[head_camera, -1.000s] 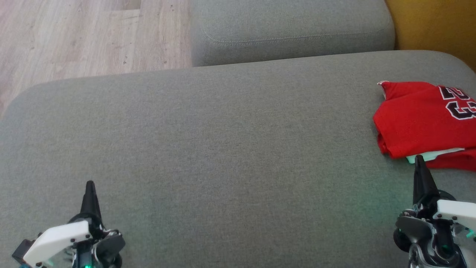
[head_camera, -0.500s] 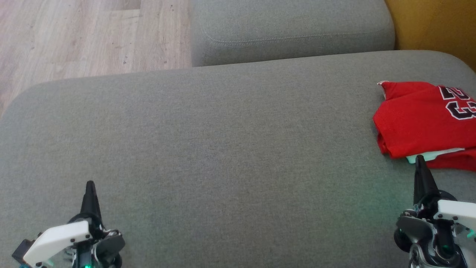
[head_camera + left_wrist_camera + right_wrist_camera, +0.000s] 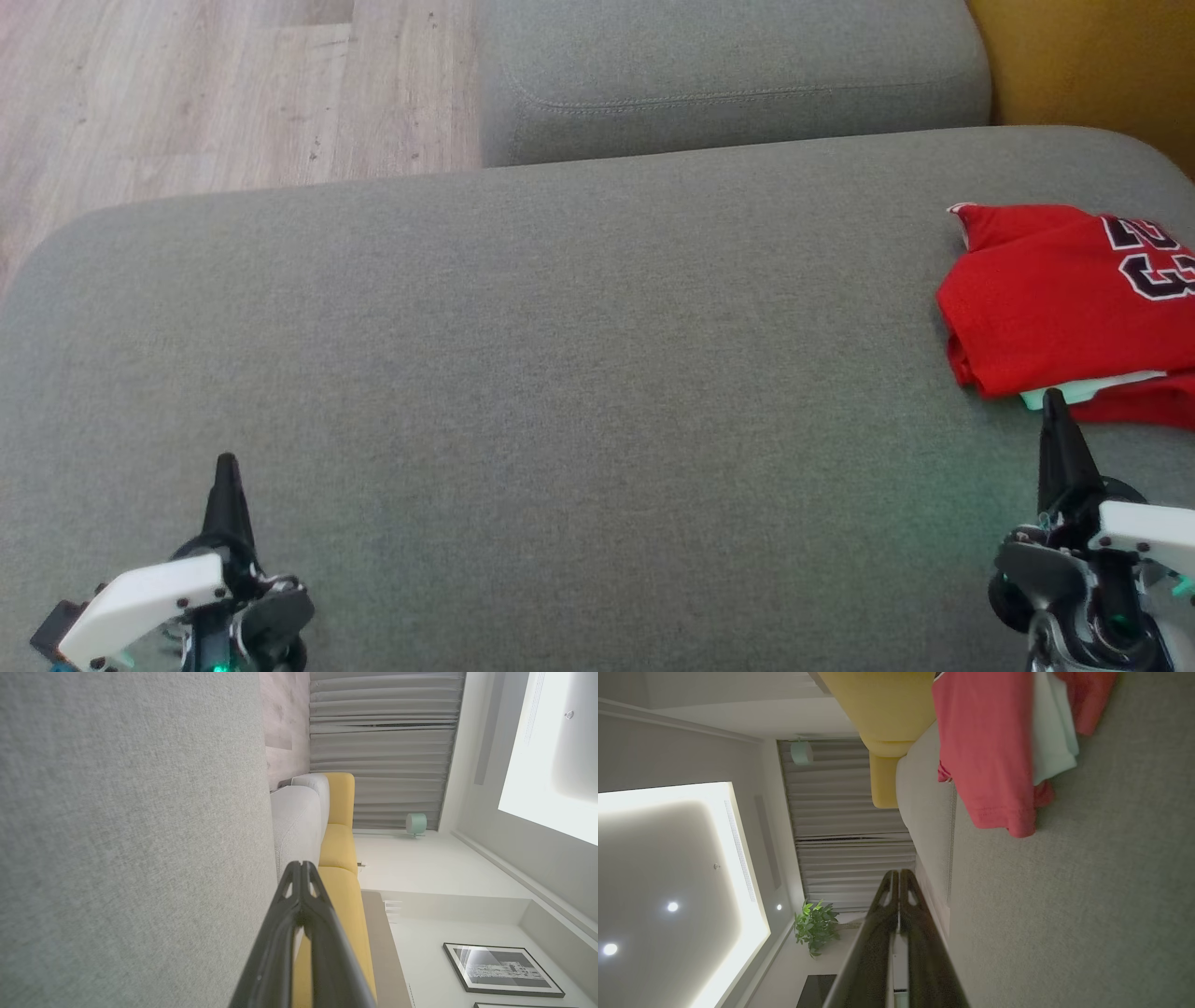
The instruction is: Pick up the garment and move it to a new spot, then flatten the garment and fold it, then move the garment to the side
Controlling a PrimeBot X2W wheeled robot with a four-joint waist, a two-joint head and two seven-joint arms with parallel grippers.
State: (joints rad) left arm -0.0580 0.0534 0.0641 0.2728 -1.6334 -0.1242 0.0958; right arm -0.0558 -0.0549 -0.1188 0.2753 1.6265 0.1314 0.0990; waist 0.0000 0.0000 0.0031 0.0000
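The garment [image 3: 1064, 308] is a red jersey with dark numerals and a pale lining, lying folded at the right edge of the grey sofa cushion [image 3: 560, 373]. It also hangs at the top of the right wrist view as the same red garment [image 3: 990, 751]. My right gripper [image 3: 1053, 399] is shut and holds nothing, its tip just short of the garment's near edge. At the lower left my left gripper [image 3: 225, 462] is shut and empty, far from the cloth. Its closed fingers [image 3: 299, 896] point along the cushion.
A second grey cushion [image 3: 728, 75] lies beyond the seat, and a yellow sofa part [image 3: 1092, 65] stands at the far right. Wooden floor [image 3: 187, 93] shows past the cushion's far left edge. Curtains [image 3: 383, 742] and a plant [image 3: 815, 926] stand in the room.
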